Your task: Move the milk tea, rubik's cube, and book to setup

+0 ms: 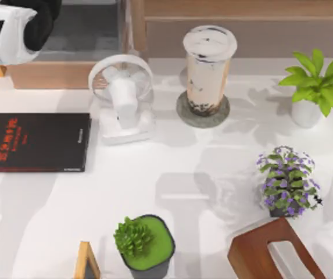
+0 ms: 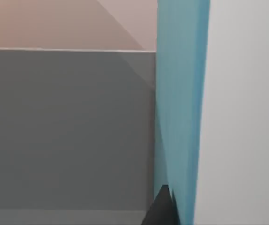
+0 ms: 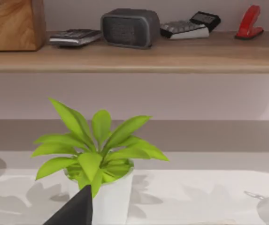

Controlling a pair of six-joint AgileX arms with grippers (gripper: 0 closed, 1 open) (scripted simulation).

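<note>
The milk tea [image 1: 207, 67] stands upright on a round grey coaster [image 1: 183, 113] at the back centre of the table, with no gripper near it. In the left wrist view the teal-blue book [image 2: 181, 108] stands on edge against a grey-walled recess, and my left gripper [image 2: 174, 211] is shut on it, one dark fingertip [image 2: 162, 208] pressed to its cover. My left arm [image 1: 9, 32] hangs over the grey recess [image 1: 90, 29] at the back left. The rubik's cube is out of view. A dark part of my right gripper [image 3: 73, 212] shows in front of a leafy potted plant [image 3: 99, 154].
A white desk fan [image 1: 122, 96] stands left of the milk tea, and a flat black book [image 1: 35, 142] lies at the left. A leafy plant [image 1: 317, 84], a purple-flowered plant [image 1: 285, 180] and a green succulent pot [image 1: 146, 244] dot the table. A wooden holder [image 1: 268, 253] sits front right.
</note>
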